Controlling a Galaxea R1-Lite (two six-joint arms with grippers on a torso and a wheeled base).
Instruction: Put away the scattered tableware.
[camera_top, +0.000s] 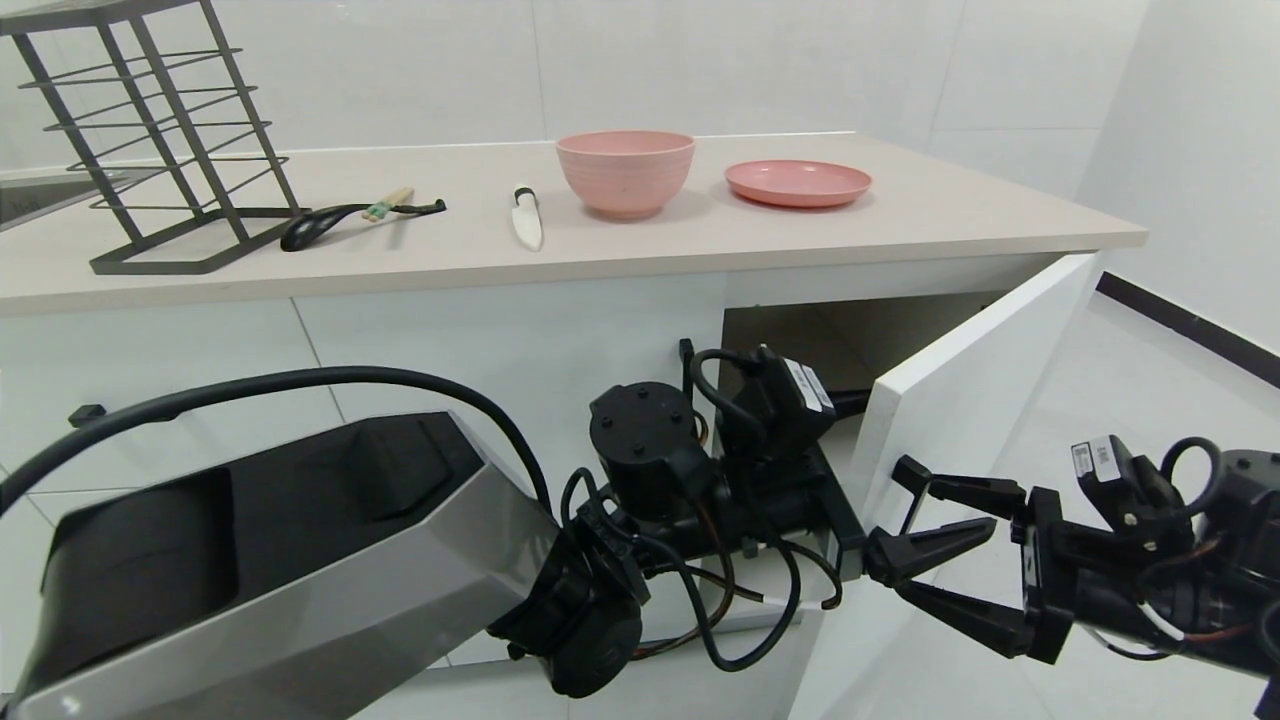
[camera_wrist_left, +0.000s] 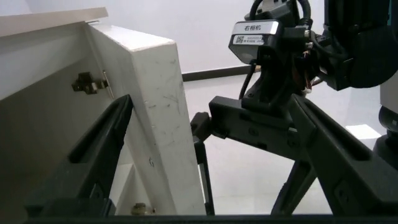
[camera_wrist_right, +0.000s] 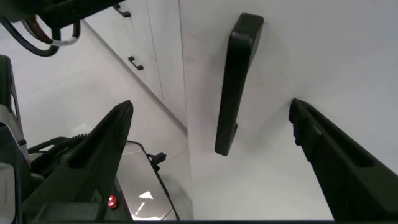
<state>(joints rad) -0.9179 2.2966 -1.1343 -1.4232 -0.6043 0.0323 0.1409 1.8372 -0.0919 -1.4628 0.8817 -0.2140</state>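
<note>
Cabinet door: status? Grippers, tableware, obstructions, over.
Left gripper open, astride cabinet door edge; right gripper open around door handle. Bowl, plate, knife untouched on counter. Door partly open.

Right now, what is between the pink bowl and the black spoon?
A white knife lies on the counter between the pink bowl and the black spoon, seen in the head view.

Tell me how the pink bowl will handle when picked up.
The bowl looks matte and thin-walled, probably light plastic, unlikely to shatter. Its rounded sides and narrow foot suggest it may tip or slide on the smooth counter if pushed at the rim.
</note>
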